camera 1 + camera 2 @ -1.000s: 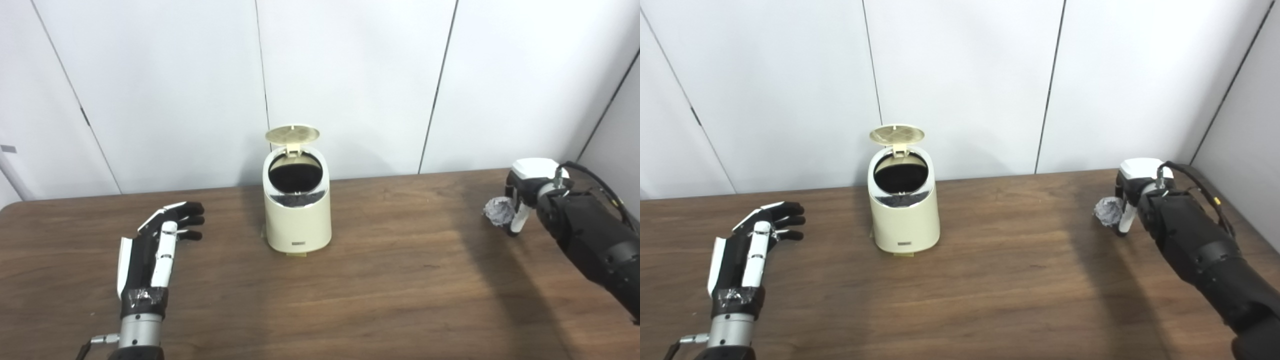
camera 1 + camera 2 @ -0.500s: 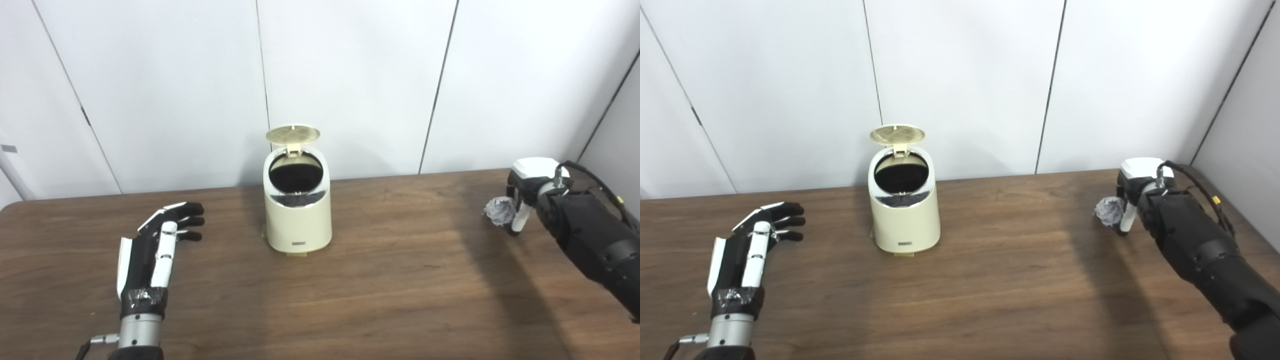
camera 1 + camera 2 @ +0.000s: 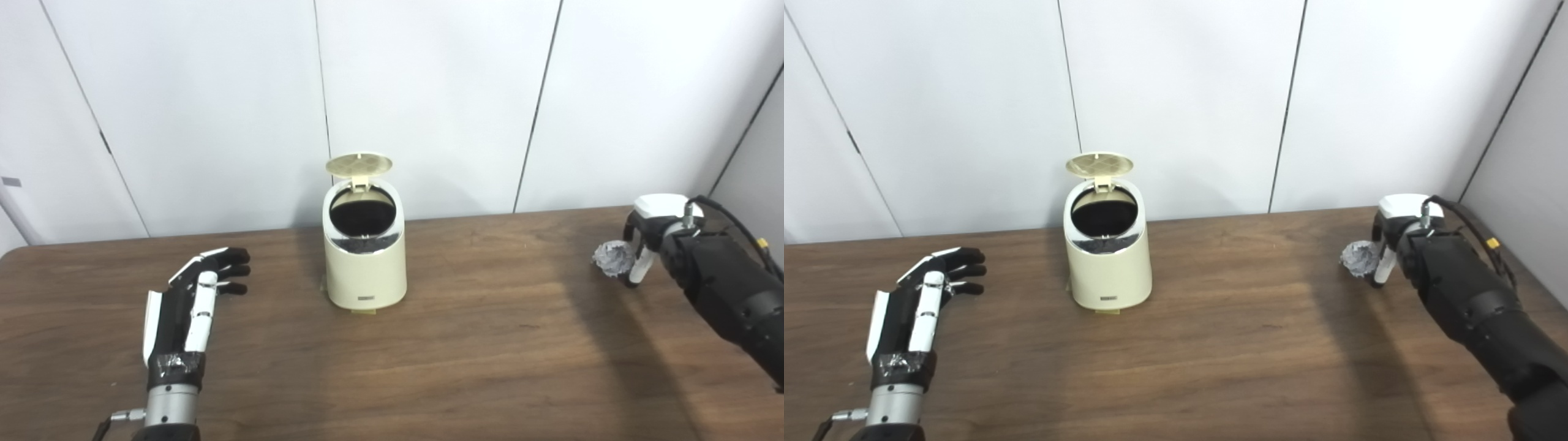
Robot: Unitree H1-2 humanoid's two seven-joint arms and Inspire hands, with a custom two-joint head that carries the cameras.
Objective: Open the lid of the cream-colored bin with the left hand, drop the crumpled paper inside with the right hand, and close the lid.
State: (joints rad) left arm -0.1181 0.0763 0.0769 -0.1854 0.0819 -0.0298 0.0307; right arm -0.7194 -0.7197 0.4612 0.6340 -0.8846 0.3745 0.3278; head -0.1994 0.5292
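- right hand (image 3: 643,245) beside the crumpled paper (image 3: 612,258), well apart from the bin (image 3: 364,257); loose grip could drop it early
- left hand (image 3: 190,294) spread, empty
- lid (image 3: 358,164) might flop shut

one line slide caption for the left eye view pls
Bin lid up, right hand beside paper, left hand open.
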